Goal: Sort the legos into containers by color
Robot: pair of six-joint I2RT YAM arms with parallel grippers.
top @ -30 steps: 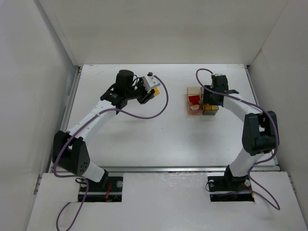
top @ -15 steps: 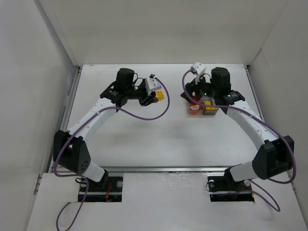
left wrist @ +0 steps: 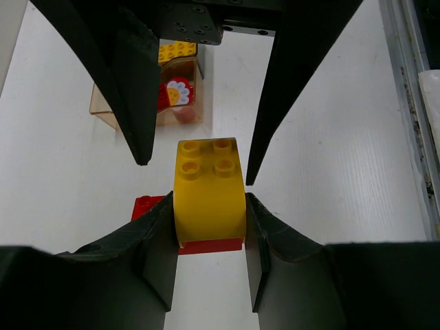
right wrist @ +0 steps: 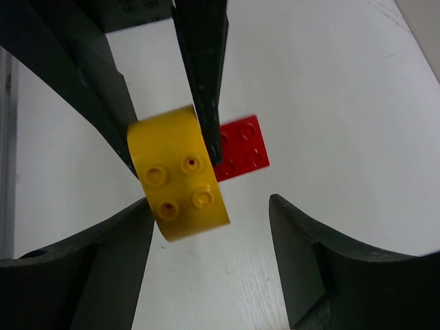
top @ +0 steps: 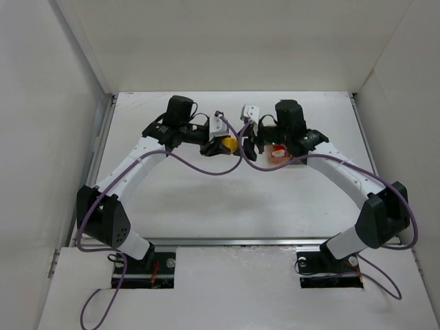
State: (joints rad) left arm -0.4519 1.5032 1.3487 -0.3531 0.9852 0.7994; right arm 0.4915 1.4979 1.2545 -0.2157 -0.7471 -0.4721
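My left gripper [left wrist: 208, 199] is shut on a yellow lego [left wrist: 208, 192] and holds it above the table. In the top view the lego [top: 231, 145] hangs mid-table between both grippers. My right gripper [right wrist: 211, 203] faces the left one and is open. The lego's studded end [right wrist: 179, 175] sits between its fingers, close to the left finger [right wrist: 103, 254]. A flat red lego [right wrist: 240, 148] is attached to the yellow one underneath. The amber container [left wrist: 103, 110] holds a red lego with a flower print [left wrist: 175, 95], and a yellow lego [left wrist: 177, 50] shows just beyond. My right arm hides most of the containers [top: 273, 163] from above.
White walls close in the table on the left, back and right. A metal rail [left wrist: 412, 103] runs along the table's edge. Purple cables [top: 227, 165] loop off both wrists near the grippers.
My right arm has swung left from the containers to meet the left gripper, and its jaws have opened wider. My left gripper has carried the yellow lego a little to the right.
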